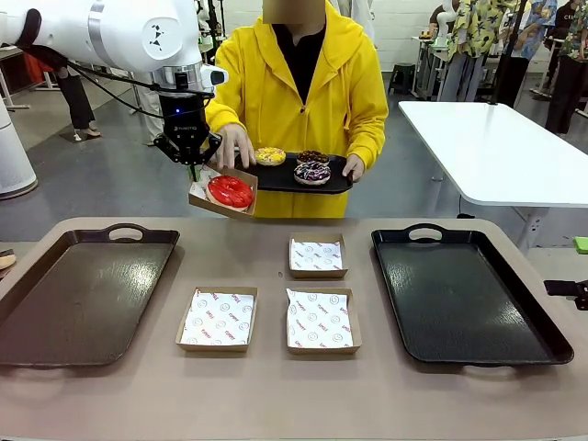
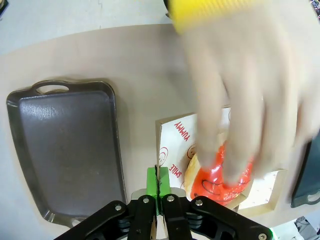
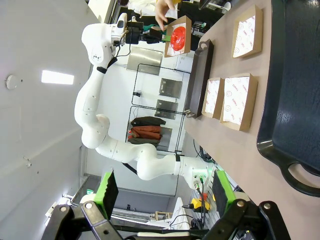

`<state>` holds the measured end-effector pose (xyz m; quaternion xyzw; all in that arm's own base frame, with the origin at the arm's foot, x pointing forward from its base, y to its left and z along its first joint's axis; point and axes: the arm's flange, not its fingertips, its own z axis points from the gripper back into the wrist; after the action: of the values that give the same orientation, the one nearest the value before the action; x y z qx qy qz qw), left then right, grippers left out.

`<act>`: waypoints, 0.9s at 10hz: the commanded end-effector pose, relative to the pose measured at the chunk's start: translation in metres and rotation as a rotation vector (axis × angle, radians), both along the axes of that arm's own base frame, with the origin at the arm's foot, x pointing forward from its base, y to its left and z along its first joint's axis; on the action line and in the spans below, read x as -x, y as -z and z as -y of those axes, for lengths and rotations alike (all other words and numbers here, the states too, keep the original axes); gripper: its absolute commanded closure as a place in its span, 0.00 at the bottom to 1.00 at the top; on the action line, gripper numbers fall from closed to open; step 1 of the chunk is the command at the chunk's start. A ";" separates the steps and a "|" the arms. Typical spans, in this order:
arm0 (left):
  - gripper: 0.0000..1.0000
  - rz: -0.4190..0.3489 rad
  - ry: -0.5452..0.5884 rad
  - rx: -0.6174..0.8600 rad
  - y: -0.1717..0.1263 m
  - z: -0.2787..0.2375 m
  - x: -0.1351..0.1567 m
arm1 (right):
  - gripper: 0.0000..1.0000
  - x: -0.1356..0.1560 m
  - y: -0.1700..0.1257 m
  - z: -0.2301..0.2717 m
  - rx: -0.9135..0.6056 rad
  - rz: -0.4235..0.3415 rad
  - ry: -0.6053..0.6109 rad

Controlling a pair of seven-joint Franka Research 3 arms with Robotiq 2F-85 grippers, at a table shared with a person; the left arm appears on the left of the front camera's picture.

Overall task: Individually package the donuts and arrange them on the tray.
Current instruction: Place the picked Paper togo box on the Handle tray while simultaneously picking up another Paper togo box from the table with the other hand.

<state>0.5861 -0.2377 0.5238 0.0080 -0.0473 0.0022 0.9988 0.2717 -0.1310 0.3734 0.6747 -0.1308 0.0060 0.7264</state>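
Up in the upper left of the front view, the left gripper (image 1: pixel 191 163) is clamped tight on the rim of a cardboard box (image 1: pixel 220 209) held in the air, with the red donut (image 1: pixel 230 191) lying inside it. A person's hand (image 2: pixel 250 90), blurred, hangs over that donut in the left wrist view. Just right, a serving tray (image 1: pixel 276 179) carries the yellow donut (image 1: pixel 270 155), chocolate donut (image 1: pixel 312 157) and purple-swirled donut (image 1: pixel 312 172). Lower down, empty boxes (image 1: pixel 217 319) sit between a brown tray (image 1: pixel 83 294) and a black tray (image 1: pixel 464 299). The right gripper (image 3: pixel 165 187) stands wide open, holding nothing.
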 end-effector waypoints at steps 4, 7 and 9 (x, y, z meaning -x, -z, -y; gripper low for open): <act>1.00 0.001 -0.004 -0.001 -0.001 -0.002 0.000 | 0.00 0.002 0.000 0.002 -0.006 0.003 0.001; 0.99 -0.019 -0.002 -0.008 -0.003 -0.016 0.006 | 0.00 -0.048 -0.034 -0.020 0.106 -0.041 0.036; 0.99 -0.058 0.016 -0.008 -0.001 -0.042 0.029 | 0.00 -0.094 -0.073 -0.046 0.221 -0.057 0.071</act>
<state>0.5782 -0.2152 0.5250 0.0179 -0.0304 0.0052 0.9994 0.3424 -0.1015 0.4276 0.6168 -0.1425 -0.0097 0.7740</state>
